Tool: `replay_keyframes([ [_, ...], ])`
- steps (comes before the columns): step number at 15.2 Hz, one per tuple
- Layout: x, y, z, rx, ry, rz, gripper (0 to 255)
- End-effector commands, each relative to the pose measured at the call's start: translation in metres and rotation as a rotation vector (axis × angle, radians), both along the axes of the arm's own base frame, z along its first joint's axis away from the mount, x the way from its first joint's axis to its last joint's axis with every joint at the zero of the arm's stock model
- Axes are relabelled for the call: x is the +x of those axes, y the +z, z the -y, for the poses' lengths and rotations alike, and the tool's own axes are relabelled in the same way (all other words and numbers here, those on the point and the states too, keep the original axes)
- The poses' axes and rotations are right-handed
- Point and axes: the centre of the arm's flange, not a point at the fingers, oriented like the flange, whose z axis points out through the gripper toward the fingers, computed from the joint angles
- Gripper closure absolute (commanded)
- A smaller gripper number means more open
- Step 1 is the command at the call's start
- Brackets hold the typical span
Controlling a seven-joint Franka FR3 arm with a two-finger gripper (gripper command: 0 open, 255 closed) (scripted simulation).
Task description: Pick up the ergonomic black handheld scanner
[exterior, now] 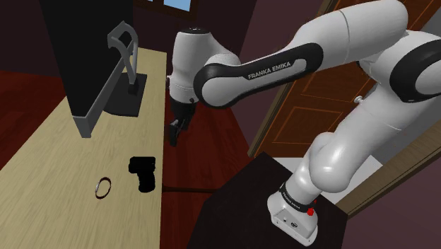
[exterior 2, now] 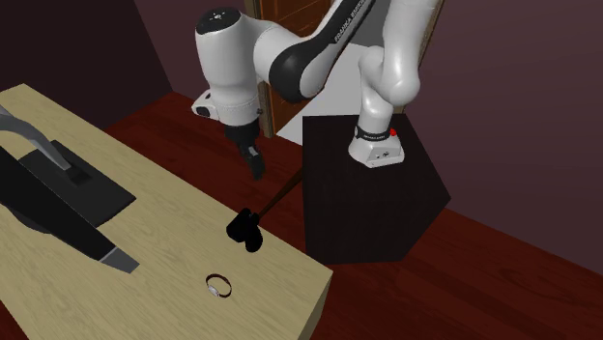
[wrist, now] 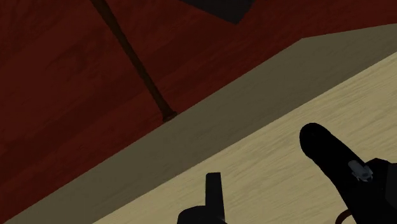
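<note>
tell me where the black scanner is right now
In the shoulder view the black scanner lies on the light wooden table close to its right edge, just right of a small ring and not touching it.

Small ring [exterior 2: 219, 286] on pale table [exterior 2: 164, 232]

Cut-off and unclear parts on a wooden table [exterior: 49, 152] with a black scanner [wrist: 331, 159].
From the wrist camera the scanner runs off the edge, its whole shape lost; from the shoulder it is a black blot without detail. The dark screen [exterior: 85, 49] on the table is cut by that view's top edge. The ring [exterior: 104, 187] near the scanner is too small to identify.
</note>
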Motion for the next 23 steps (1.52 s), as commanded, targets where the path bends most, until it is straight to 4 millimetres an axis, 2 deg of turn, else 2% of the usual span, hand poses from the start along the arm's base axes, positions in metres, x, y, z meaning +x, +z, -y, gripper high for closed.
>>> replay_keyframes([
  [1,0.002,-0.01,-0.023,0.006,0.029,0.004,0],
  [8,0.005,-0.053,-0.1,0.023,0.127,0.014,0],
  [15,0.005,-0.09,-0.1,0.023,0.127,0.014,0],
  [17,0.005,-0.093,-0.1,0.023,0.127,0.014,0],
  [18,0.005,-0.092,-0.099,0.023,0.127,0.014,255],
  [23,0.005,-0.092,-0.099,0.023,0.128,0.014,255],
])
